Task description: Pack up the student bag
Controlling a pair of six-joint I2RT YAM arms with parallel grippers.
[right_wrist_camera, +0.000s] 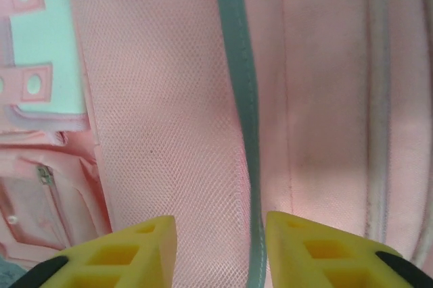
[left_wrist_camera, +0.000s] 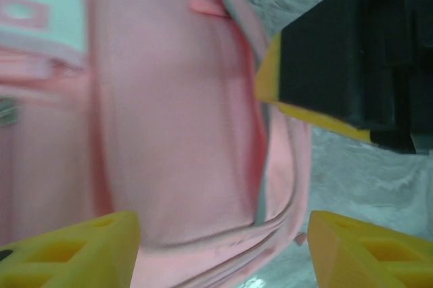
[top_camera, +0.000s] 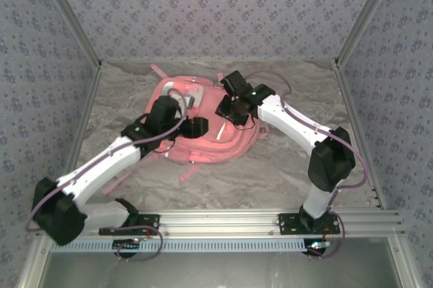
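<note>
The student bag (top_camera: 215, 140) is a large pink backpack lying flat mid-table, with a white trim panel (top_camera: 191, 90) at its far end. My left gripper (top_camera: 198, 128) hovers over the bag's middle with its yellow fingers (left_wrist_camera: 67, 251) spread wide; the gripper (left_wrist_camera: 223, 251) is open and holds nothing above the pink fabric (left_wrist_camera: 169, 119). My right gripper (top_camera: 227, 109) is over the bag's far right part. It (right_wrist_camera: 220, 247) is open, its fingertips either side of the grey-green trim (right_wrist_camera: 245, 99) edging a mesh pocket (right_wrist_camera: 162, 132). One right-gripper finger (left_wrist_camera: 318, 58) shows in the left wrist view.
Pink straps (top_camera: 120, 181) trail off the bag toward the left arm. The marbled tabletop (top_camera: 291, 166) is bare to the right of the bag. Patterned walls (top_camera: 40, 65) enclose the table, and an aluminium rail (top_camera: 223, 220) runs along the near edge.
</note>
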